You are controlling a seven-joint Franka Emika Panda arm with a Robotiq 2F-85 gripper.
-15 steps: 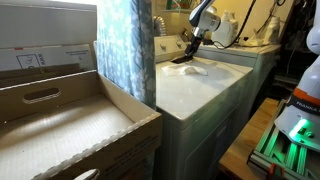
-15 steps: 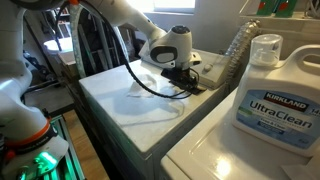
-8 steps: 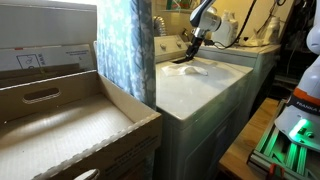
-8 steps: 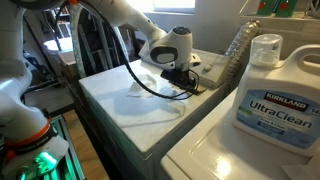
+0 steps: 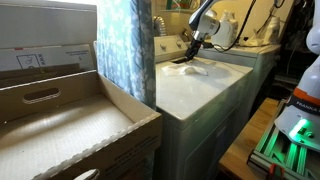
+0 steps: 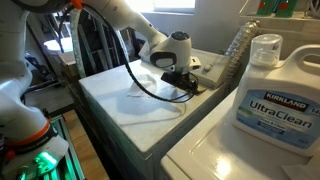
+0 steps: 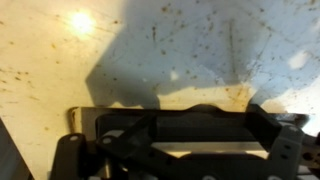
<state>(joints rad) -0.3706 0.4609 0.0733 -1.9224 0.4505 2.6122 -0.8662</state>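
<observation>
My gripper [image 5: 189,52] hangs low over the back part of a white dryer top [image 5: 205,92], close to the control panel. In an exterior view the gripper [image 6: 180,79] sits just above the dryer top [image 6: 125,105], its dark fingers spread apart. The wrist view shows the gripper [image 7: 200,140] very near a cream, speckled surface [image 7: 120,60], with its own shadow under it. A long dark slot shows between the fingers. A pale patch [image 5: 186,69] lies on the lid below the gripper; I cannot tell whether it is a cloth or glare.
A large open cardboard box [image 5: 60,130] fills the near side, with a blue patterned curtain [image 5: 125,45] behind it. A Kirkland detergent jug [image 6: 280,95] stands on the neighbouring machine. A silver ribbed hose [image 6: 236,48] and a black cable [image 6: 150,88] are near the gripper.
The gripper has shifted slightly down toward the dryer top. Nothing else has moved.
</observation>
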